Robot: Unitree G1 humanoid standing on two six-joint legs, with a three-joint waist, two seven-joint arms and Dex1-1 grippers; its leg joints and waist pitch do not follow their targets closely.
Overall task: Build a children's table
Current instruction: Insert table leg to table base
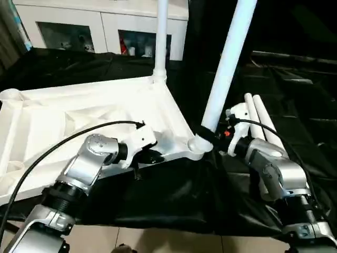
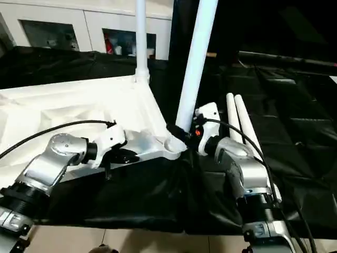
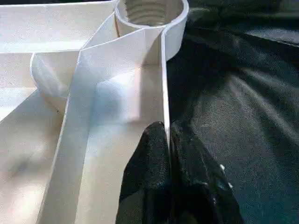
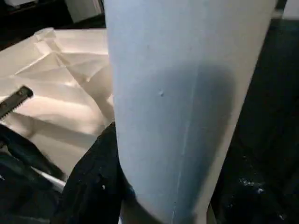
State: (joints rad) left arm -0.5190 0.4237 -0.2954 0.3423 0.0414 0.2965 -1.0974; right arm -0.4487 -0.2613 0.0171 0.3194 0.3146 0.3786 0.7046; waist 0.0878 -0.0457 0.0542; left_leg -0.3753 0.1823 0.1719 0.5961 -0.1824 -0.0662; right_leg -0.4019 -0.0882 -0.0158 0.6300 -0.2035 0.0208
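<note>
The children's table top (image 1: 79, 121) lay upside down on the black-cloth work table (image 1: 295, 74), filling the left half of the head view. The left gripper (image 3: 168, 140) was closed on the thin rim wall near the lower-center corner. The right gripper (image 1: 210, 136) held a leaning white leg (image 1: 226, 68) at its base, just above the corner socket (image 1: 198, 143). Another leg (image 1: 160, 37) stood upright at the far corner. Two loose legs (image 1: 258, 118) lay at center right.

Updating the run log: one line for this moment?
left end effector: shut on tabletop rim | right end effector: holding leg at corner socket
</note>
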